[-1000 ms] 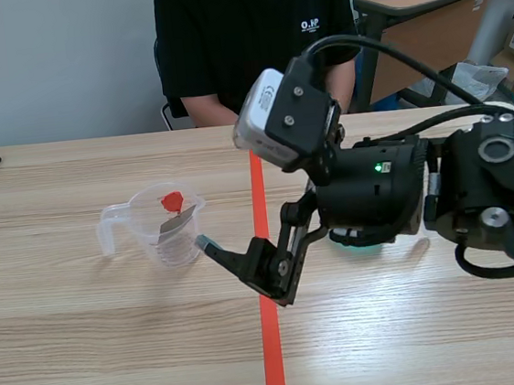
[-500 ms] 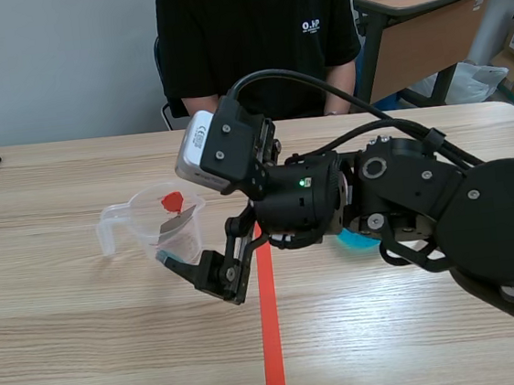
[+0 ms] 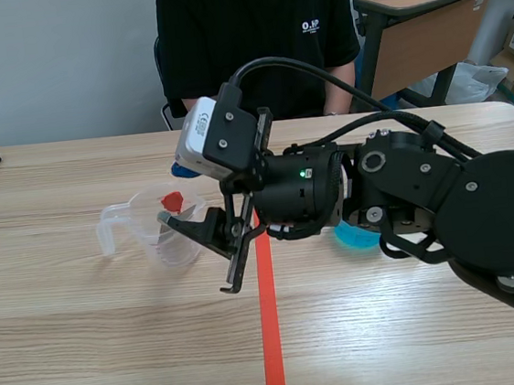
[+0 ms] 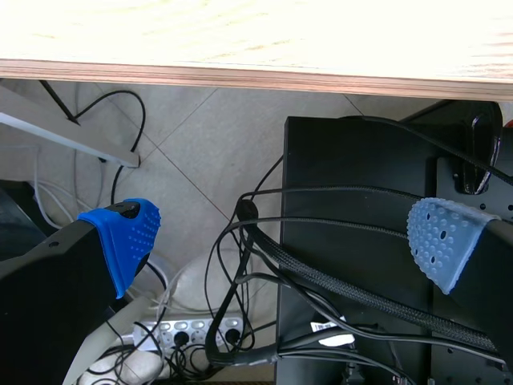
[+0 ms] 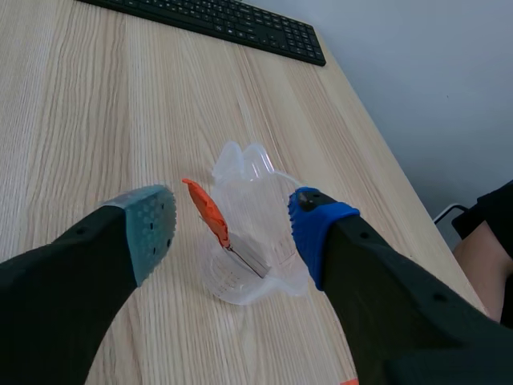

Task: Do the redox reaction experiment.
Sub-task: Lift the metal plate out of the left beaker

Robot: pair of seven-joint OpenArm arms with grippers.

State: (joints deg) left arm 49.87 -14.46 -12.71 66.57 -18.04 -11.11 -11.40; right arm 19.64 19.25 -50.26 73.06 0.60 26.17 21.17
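Beaker (image 3: 150, 220) of clear thin plastic, with a pouring lip and a side handle, stands upright on the wooden surface (image 3: 90, 357), just to the robot's left of the orange-red tape line. A red-handled tool (image 5: 205, 210) with a flat metal blade leans inside it. It looks very light and somewhat flexible, with smooth, slippery walls, so a hard squeeze would probably bow it and a sideways nudge could slide or tip it. The leaning tool adds a little off-centre weight. The soundest hold is likely across the body below the rim, with the pads on opposite walls and clear of the lip and the tool. The handle looks too thin to grip well. The right claw (image 5: 232, 228) is about half open with one pad on either side of the beaker, holding nothing, and I cannot tell whether either pad touches the wall. The left claw (image 4: 284, 241) is wide open and empty, hanging below the surface's edge over floor cables and a power strip (image 4: 188, 337). As for writing, the person's black shirt (image 3: 250, 37) has small white lettering too small to read with certainty. Faint markings can be made out on the beaker, too small to read. A blue object (image 3: 354, 236) shows partly under the right arm.
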